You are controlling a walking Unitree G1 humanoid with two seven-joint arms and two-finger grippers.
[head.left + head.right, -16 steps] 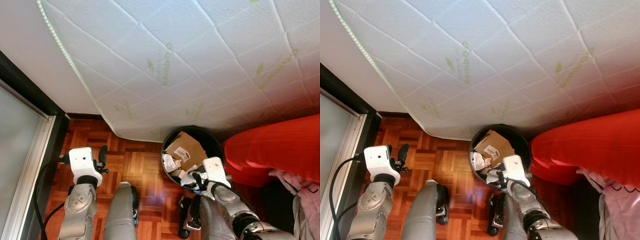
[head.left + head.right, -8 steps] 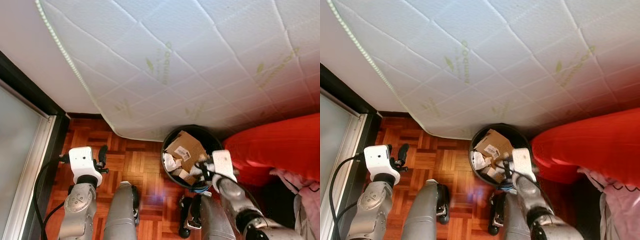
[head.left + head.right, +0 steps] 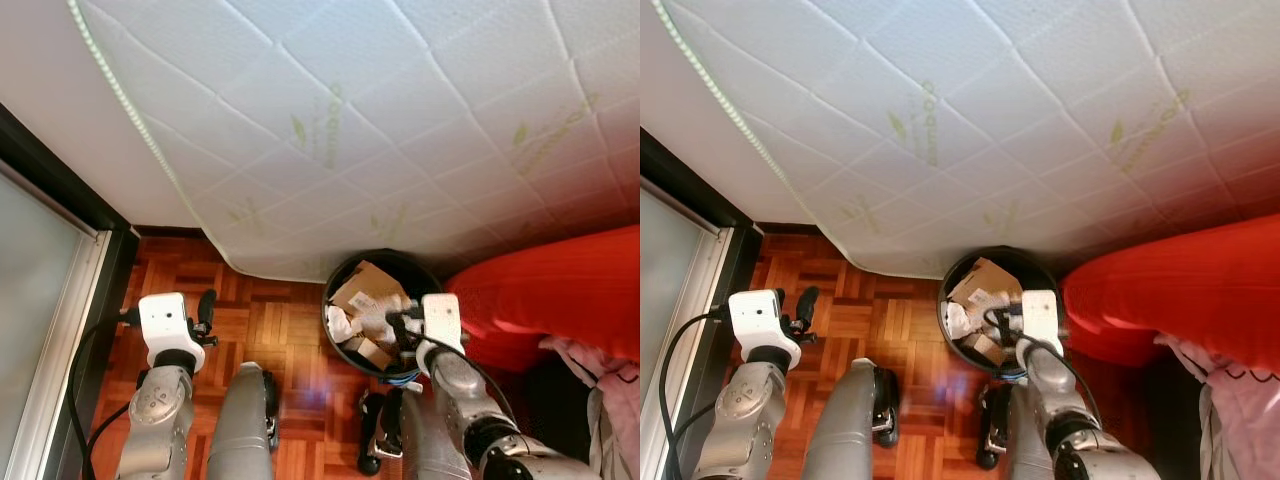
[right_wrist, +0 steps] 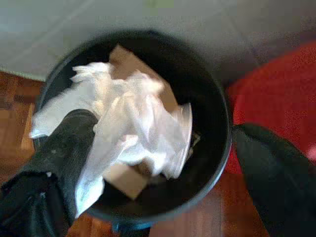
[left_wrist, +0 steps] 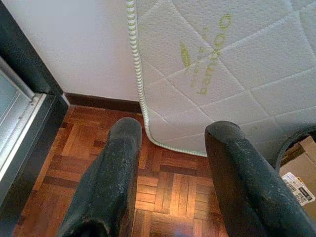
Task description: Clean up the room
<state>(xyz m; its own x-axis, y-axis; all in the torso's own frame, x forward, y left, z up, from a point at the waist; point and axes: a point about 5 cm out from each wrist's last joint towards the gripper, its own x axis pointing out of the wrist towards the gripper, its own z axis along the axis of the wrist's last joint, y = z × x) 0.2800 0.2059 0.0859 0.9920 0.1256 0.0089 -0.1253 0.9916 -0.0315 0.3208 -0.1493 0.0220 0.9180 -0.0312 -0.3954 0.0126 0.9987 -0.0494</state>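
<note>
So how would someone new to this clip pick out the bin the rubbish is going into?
Start at the big white quilted mattress leaning over the parquet floor. At its lower edge, beside the red cushion, stands the black round bin, with the right tool open over it. It alone holds cardboard and crumpled white plastic.

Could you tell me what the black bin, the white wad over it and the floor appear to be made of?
Bin: probably plastic, with a smooth, thin black wall.
White wad: seems to be thin plastic film or a bag, translucent, crumpled and glossy at the edges.
Floor: wood parquet, short reddish blocks in a basket-weave pattern, varnished to a shine.
</note>
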